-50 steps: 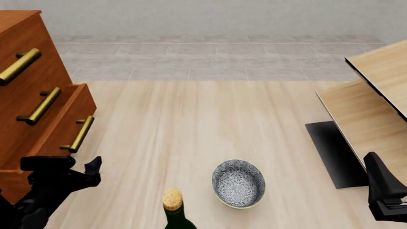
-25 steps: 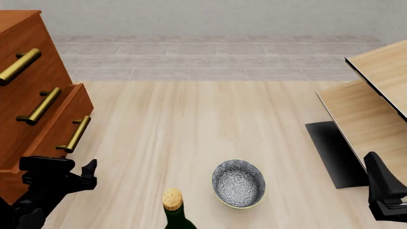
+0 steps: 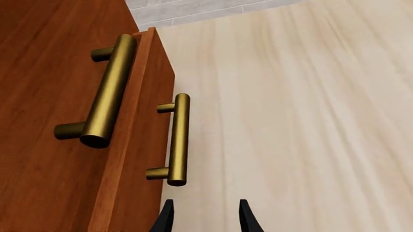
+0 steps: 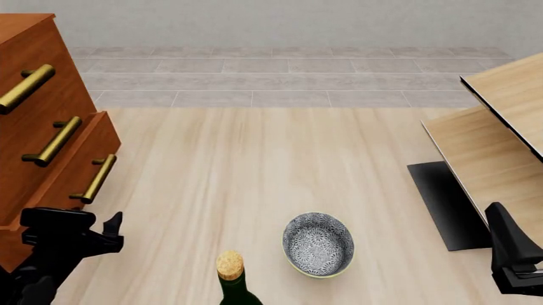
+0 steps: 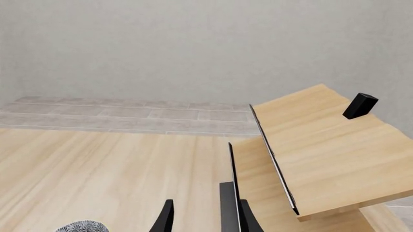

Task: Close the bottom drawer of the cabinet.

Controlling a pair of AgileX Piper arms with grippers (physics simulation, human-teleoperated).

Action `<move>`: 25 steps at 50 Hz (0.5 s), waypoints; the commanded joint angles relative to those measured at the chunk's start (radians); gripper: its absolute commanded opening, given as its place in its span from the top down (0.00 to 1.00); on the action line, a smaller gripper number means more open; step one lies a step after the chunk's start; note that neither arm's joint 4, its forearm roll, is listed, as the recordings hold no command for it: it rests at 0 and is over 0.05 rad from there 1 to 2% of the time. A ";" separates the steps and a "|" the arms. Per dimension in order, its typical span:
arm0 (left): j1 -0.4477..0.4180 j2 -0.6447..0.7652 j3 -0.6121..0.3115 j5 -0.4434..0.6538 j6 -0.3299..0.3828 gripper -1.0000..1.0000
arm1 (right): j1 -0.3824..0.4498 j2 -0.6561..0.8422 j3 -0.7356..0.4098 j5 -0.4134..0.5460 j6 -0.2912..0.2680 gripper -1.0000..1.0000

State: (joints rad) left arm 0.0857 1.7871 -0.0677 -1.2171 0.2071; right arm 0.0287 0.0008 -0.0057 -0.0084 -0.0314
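At far left of the front view sits the cabinet (image 4: 34,95), reddish-brown wood w/ three drawers, each w/ a brass bar handle. Bottom drawer (image 4: 63,175) sticks out a bit past the drawer above; in the left wrist view its front (image 3: 139,145) stands proud of the face beside it. Its handle (image 4: 95,180) runs diagonally in front view; same bar seen close in the wrist cam (image 3: 177,140).

Left gripper (image 4: 89,232) is just below & in front of the bottom drawer, black, near its lower corner; contact can't be confirmed. Wrist cam shows two fingertips (image 3: 166,217) w/ a gap between them, nothing held, handle just ahead.

Further out on the pale wood table (image 4: 254,165): patterned bowl (image 4: 318,244) near centre-bottom, corked bottle (image 4: 231,279) just left of it at the frame edge.

Right side: light-wood furniture w/ black edging (image 4: 492,133). Right gripper (image 4: 513,254) sits low at right edge, well apart from the cabinet; its wrist cam shows fingers (image 5: 164,220) apart, holding nothing, facing that furniture (image 5: 310,159).
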 commanded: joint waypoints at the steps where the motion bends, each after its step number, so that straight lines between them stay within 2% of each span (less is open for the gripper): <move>1: 0.047 -0.011 0.000 -0.003 0.014 0.00 | 0.000 0.000 0.001 -0.002 -0.002 0.00; 25: 0.076 0.011 -0.010 -0.003 0.003 0.00 | -0.001 0.000 0.000 -0.004 -0.005 0.00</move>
State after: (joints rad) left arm 0.1289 1.7889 -0.0776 -1.2200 0.2131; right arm 0.0287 0.0007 -0.0050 -0.0120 -0.0350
